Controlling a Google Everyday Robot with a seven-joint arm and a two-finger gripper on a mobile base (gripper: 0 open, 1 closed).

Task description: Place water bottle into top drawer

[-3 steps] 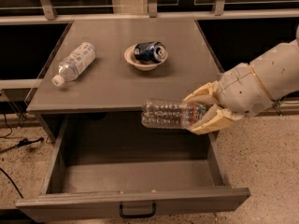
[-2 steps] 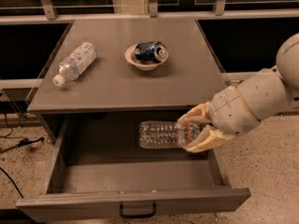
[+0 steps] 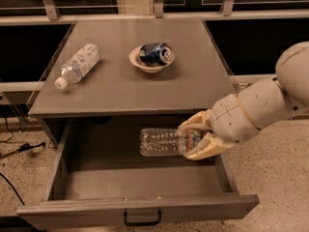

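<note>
The water bottle (image 3: 161, 142), clear and ribbed, lies on its side in the air inside the open top drawer (image 3: 140, 209), near its back right. Its label shows between the fingers; only the cap end is hidden. My gripper (image 3: 193, 140) reaches in from the right and is shut on the bottle's right end, one cream finger (image 3: 194, 123) above it and one below. The drawer is pulled far out, with a small black handle (image 3: 142, 220) on its front panel.
On the cabinet top (image 3: 193, 81) lie a bottle with a large white-and-blue label (image 3: 78, 64) at the left and a white bowl (image 3: 150, 62) holding a blue can (image 3: 156, 53). Cables (image 3: 14, 149) run over the floor at the left.
My gripper has carried the water bottle down and a little left, from the level of the cabinet top's front edge into the drawer's opening.
</note>
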